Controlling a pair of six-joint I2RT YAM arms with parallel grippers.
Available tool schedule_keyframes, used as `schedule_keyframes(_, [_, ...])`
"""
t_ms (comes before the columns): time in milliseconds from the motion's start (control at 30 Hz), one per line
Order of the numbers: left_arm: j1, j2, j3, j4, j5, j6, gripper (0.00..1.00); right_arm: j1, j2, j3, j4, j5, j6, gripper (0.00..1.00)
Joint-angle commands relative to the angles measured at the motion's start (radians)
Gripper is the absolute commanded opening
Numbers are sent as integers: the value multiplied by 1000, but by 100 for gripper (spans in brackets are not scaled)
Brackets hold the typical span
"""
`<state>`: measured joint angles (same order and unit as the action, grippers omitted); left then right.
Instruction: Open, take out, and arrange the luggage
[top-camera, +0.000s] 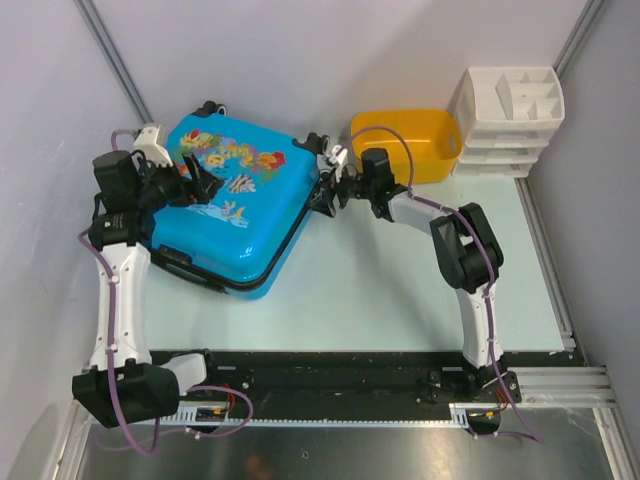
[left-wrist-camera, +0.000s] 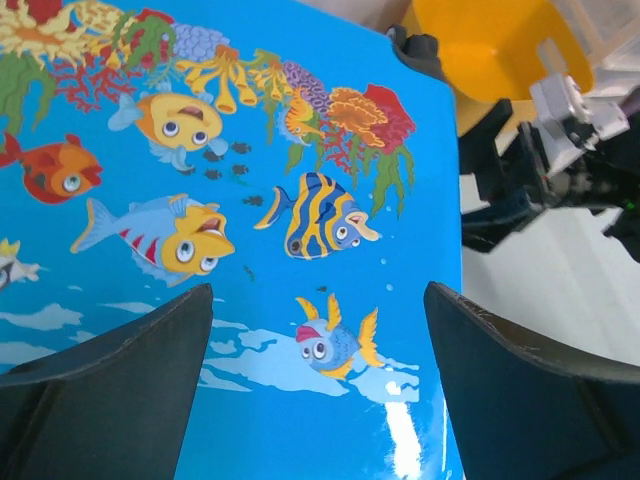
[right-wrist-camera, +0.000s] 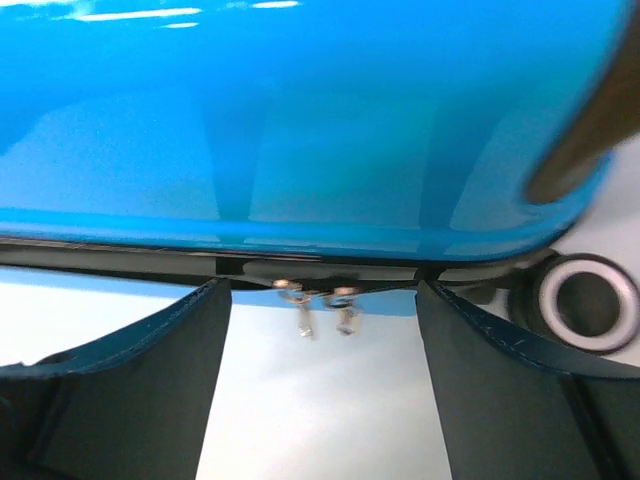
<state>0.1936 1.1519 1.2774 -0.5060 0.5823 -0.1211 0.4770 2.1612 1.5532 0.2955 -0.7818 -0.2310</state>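
The luggage (top-camera: 240, 215), a bright-blue hard-shell case with a fish print, lies flat and closed on the left half of the table. My left gripper (top-camera: 205, 182) hovers over its printed lid (left-wrist-camera: 300, 130), jaws wide open and empty (left-wrist-camera: 318, 295). My right gripper (top-camera: 330, 190) is at the case's right edge, also open with nothing between its fingers (right-wrist-camera: 322, 285). In the right wrist view the blue shell (right-wrist-camera: 300, 120) fills the top. Two small metal zipper pulls (right-wrist-camera: 322, 305) hang from the black zipper band just ahead of the fingertips, untouched. A black wheel (right-wrist-camera: 588, 300) shows at the right.
A yellow plastic tub (top-camera: 405, 140) stands behind the right gripper, close to the case's far right corner. A white drawer organiser (top-camera: 508, 120) sits at the back right. Grey walls enclose the table on the left, back and right.
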Motion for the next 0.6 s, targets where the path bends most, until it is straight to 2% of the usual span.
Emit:
schedule_keyframes(0, [-8, -47, 0, -72, -100, 58, 91, 198, -99, -86, 8, -174, 59, 78])
schedule_keyframes(167, [-19, -40, -3, -88, -127, 74, 90, 261, -208, -173, -48, -215, 48, 76])
schedule_keyframes(233, [-19, -20, 17, -89, -124, 78, 90, 252, -234, -179, -45, -221, 91, 75])
schedule_keyframes(367, [-19, 5, 59, -98, -81, 90, 90, 146, -267, -176, 34, -191, 116, 75])
schedule_keyframes(400, [-19, 9, 71, -100, -70, 92, 90, 85, -267, -171, 68, -166, 127, 75])
schedule_keyframes(500, [-25, 25, 91, -97, -45, 103, 90, -10, -247, -107, 47, -163, 145, 77])
schedule_keyframes(567, [-29, 29, 97, -98, -32, 116, 90, -41, -241, -62, 30, -165, 110, 81])
